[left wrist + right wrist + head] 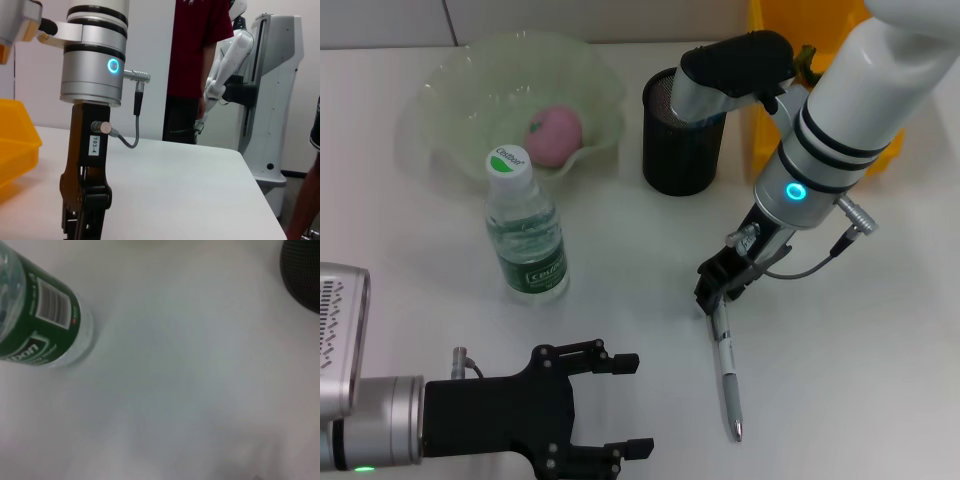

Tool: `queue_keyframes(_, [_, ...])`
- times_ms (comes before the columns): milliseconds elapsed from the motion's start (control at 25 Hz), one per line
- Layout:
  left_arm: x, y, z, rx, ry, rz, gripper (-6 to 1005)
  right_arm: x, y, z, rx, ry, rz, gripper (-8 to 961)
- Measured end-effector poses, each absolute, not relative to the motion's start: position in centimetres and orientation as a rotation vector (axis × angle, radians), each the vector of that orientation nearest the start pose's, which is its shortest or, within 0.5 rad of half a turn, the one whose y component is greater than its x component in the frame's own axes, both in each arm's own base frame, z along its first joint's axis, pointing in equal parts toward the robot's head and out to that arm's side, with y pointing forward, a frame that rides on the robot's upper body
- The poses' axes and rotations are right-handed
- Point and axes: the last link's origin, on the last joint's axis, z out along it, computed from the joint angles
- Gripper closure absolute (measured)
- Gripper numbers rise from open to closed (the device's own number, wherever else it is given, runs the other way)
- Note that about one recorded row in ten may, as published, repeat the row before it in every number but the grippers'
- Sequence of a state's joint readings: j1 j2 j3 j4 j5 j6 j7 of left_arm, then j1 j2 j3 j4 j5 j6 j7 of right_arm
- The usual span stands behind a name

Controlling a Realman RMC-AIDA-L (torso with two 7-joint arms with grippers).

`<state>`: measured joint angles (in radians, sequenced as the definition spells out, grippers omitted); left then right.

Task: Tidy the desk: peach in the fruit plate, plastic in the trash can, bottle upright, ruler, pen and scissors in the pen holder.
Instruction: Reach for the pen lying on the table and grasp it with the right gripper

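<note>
Down at the bottom left of the head view we've got the left gripper point(620, 405), black, sitting low over the table point(880, 380) with its two fingers spread wide and nothing between them.

Containers next. Upper left of the frame has the fruit plate point(440, 110), a pale green wavy-edged bowl, and the pink peach point(555, 135) is already lying in it. Top centre is the pen holder point(682, 150), a black mesh cup; we can't tell what's inside because the right arm's elbow covers most of the opening. A yellow bin point(770, 95) sits behind it at the top right, mostly hidden by the arm, with a bit of something dark green showing in it.

Standing upright just in front of the plate is the bottle point(527, 228): clear plastic, white cap with a green logo, green label. The right wrist view catches it too point(40, 325), barcode side showing, plus a corner of the holder point(302, 275).

Now the pen point(728, 385). It's silver-grey with a darker tip, lying on the table at centre right, tip pointing toward the bottom of the frame.

Our right gripper point(712, 300) is down at the pen's upper end, fingers part open around it as far as we can see. The left wrist view shows that gripper point(82, 220) from the side, reaching down to the tabletop.
</note>
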<state>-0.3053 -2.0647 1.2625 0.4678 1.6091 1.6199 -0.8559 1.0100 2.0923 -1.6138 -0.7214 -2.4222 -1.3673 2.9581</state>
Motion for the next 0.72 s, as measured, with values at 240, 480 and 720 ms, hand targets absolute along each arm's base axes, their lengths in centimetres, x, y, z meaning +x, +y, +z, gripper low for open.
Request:
queue_keyframes(240, [-28.15, 22.12, -6.55, -2.951, -0.214, -0.865, 202, 14.57, 37.12, -9.66, -2.493, 1.335, -0.718, 599])
queue_keyframes(480, [-28.17, 22.13, -6.56, -2.951, -0.214, -0.863, 202, 14.64, 36.99, -9.77, -2.496, 1.319, -0.735, 600])
queue_keyframes(720, [-28.17, 22.13, -6.56, -2.951, -0.214, -0.863, 202, 14.64, 36.96, -9.83, -2.497, 1.313, -0.738, 648])
